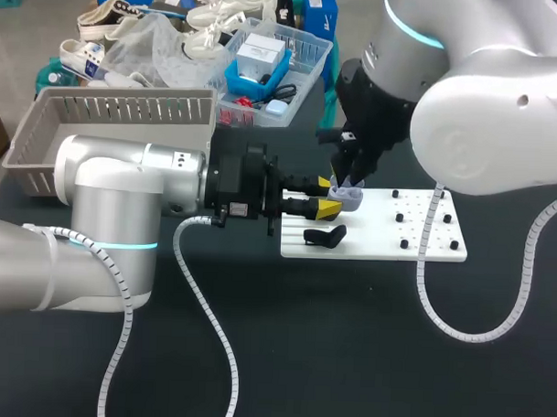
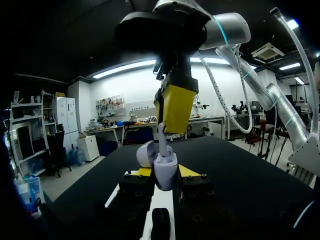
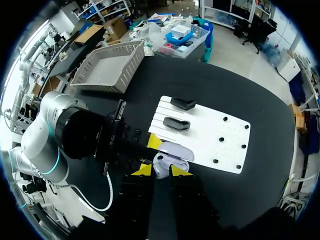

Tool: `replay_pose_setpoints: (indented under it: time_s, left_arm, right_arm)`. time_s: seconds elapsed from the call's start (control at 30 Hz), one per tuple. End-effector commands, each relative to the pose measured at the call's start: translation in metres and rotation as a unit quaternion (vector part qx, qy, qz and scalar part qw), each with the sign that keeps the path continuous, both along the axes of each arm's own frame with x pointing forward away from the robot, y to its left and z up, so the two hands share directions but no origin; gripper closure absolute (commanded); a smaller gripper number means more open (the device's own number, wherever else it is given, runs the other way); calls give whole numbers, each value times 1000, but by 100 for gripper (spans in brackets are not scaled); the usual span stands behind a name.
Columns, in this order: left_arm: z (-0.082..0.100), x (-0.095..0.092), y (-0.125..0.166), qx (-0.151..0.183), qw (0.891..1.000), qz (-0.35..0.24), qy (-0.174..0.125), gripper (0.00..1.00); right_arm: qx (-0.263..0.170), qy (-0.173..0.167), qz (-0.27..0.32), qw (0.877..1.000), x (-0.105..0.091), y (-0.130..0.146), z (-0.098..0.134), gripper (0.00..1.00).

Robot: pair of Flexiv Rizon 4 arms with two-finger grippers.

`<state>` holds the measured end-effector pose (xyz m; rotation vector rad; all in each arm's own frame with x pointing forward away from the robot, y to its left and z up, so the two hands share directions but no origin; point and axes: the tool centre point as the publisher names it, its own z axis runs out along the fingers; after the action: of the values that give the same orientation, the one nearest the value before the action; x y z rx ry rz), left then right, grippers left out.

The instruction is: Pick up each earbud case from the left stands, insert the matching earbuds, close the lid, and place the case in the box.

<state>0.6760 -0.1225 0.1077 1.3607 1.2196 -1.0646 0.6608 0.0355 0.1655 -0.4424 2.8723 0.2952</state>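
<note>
Case (image 2: 165, 167), lavender, sits between the two yellow tips of the left gripper (image 1: 326, 196), which clamp it from both sides above the left part of the white board (image 1: 387, 232). Its lid (image 2: 146, 153) is swung open to one side (best seen in the left wrist view).

The right gripper (image 1: 351, 174) hangs straight down over the case from the arm entering at the right. Its fingers are closed on a white earbud (image 2: 162, 141), whose stem points down into the open case. In the right wrist view the right gripper's own yellow tips frame the case, with one of the left gripper's tips just beyond it.

On the board's grooved left end lie two black stands (image 3: 182, 103) (image 3: 176, 123), one behind the other, both apart from the case. Small black pegs dot the board's right half.

A grey basket (image 1: 117, 111) stands on the dark table (image 1: 346, 357) at the far left, behind the left arm and well apart from the board.
</note>
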Motion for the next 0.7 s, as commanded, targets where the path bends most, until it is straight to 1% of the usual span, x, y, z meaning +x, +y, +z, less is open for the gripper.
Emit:
replay_pose_setpoints:
  time_s: [0.03,0.7]
  left_arm:
    - [0,-1,0,0,1000,3,-1,100]
    - [0,-1,0,0,1000,3,-1,100]
  right_arm:
    - [1,-2,0,1000,-1,0,-2,100]
    - [4,-2,-1,1000,3,3,-8,100]
